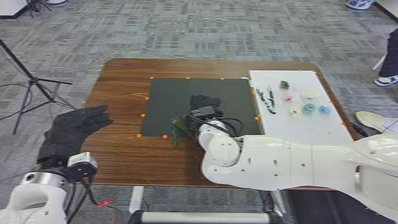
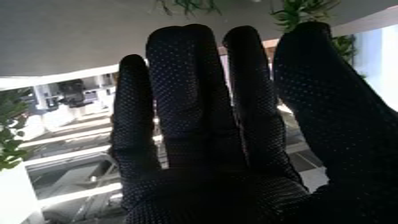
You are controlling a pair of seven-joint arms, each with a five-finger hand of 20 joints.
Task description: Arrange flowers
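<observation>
Head view: brown wooden table (image 1: pixel 124 160) on grey patterned carpet (image 1: pixel 204 30), black tripod (image 1: pixel 33 80) at the left edge, blue-and-white pot (image 1: pixel 360 4) in the upper right corner. Dark mat (image 1: pixel 169 95) mid-frame, orange marks round its border; white sheet (image 1: pixel 315 127) right of it. Green sprigs (image 1: pixel 176 131), thin and feathery, just below centre, beside the right arm's wrist. Small flowers (image 1: pixel 308 108) on the sheet, right of centre: pink, pale, teal, light blue. Left hand (image 1: pixel 75 131) left of centre, released, fingers bent inward. Right hand (image 1: pixel 205 101) over the mat, near centre.

Right wrist view: grey surface above, bright slatted background at left. Right hand (image 2: pixel 200 115) released, fingers and thumb straight. Sprigs bushy, narrow-leaved, top centre and upper right; rounder leaves (image 2: pixel 11 130) at left edge.
</observation>
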